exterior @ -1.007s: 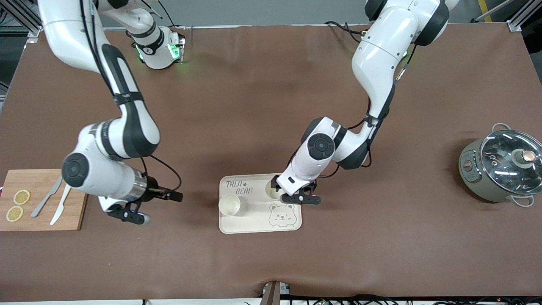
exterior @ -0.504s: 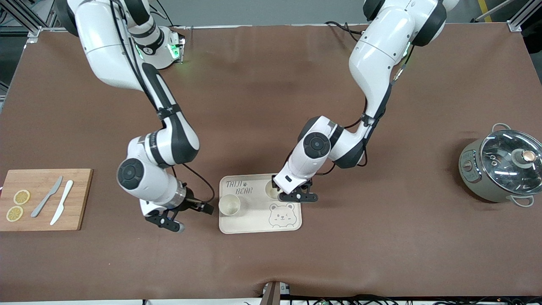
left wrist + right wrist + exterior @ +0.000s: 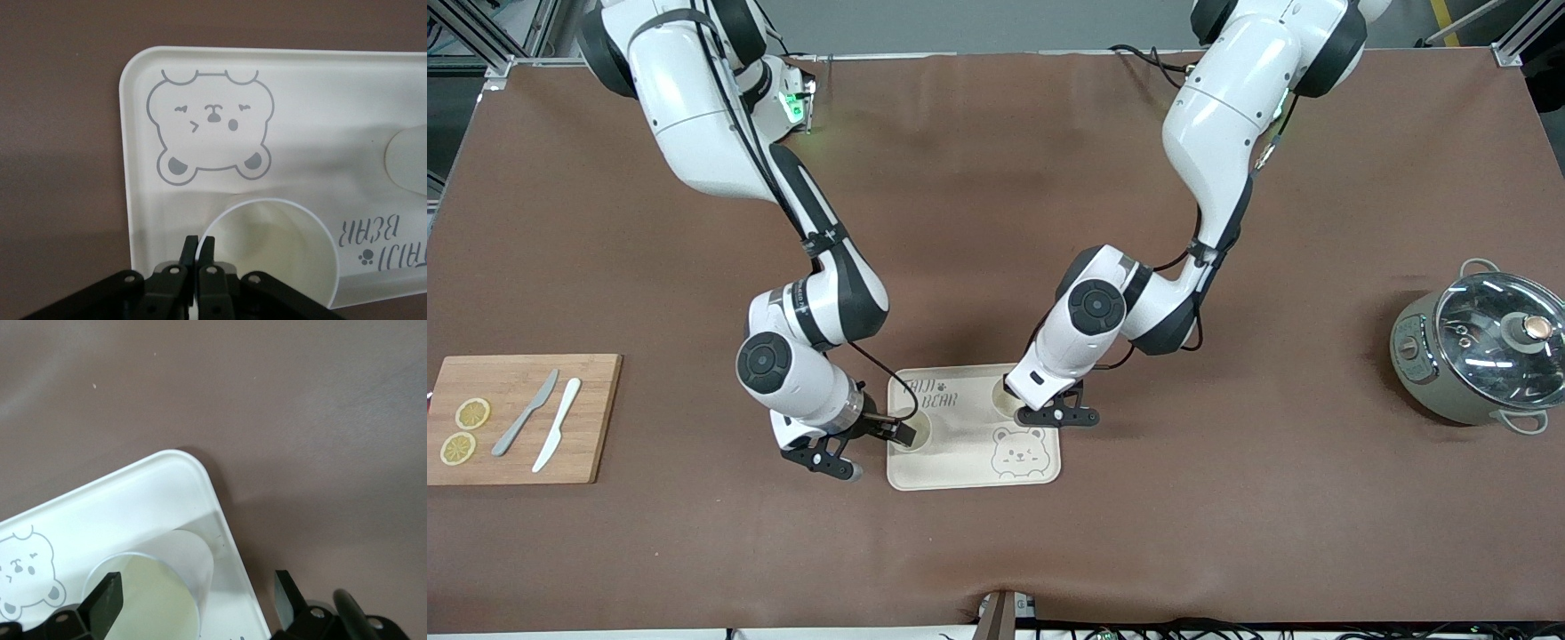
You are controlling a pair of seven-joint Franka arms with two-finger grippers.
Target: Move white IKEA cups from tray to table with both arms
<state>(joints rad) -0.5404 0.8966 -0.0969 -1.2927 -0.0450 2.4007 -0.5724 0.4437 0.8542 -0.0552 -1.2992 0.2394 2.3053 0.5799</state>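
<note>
Two white IKEA cups stand on the cream bear tray (image 3: 960, 467). My left gripper (image 3: 1011, 405) is shut on the rim of one cup (image 3: 999, 402) beside the tray's lettering. In the left wrist view its fingers (image 3: 190, 250) pinch that cup's (image 3: 280, 247) wall, with the bear print beside it. My right gripper (image 3: 895, 432) is open at the other cup (image 3: 920, 434), at the tray's edge toward the right arm's end. In the right wrist view this gripper (image 3: 197, 595) has one finger over the cup (image 3: 150, 600) and the other outside the tray's rim (image 3: 220, 513).
A wooden cutting board (image 3: 587, 418) with lemon slices and two knives (image 3: 543, 425) lies at the right arm's end. A grey pot with a glass lid (image 3: 1480, 356) stands at the left arm's end. Brown cloth covers the table.
My right arm has swung from beside the cutting board to the tray, and its gripper now reaches the cup there. My left gripper has stayed on its cup.
</note>
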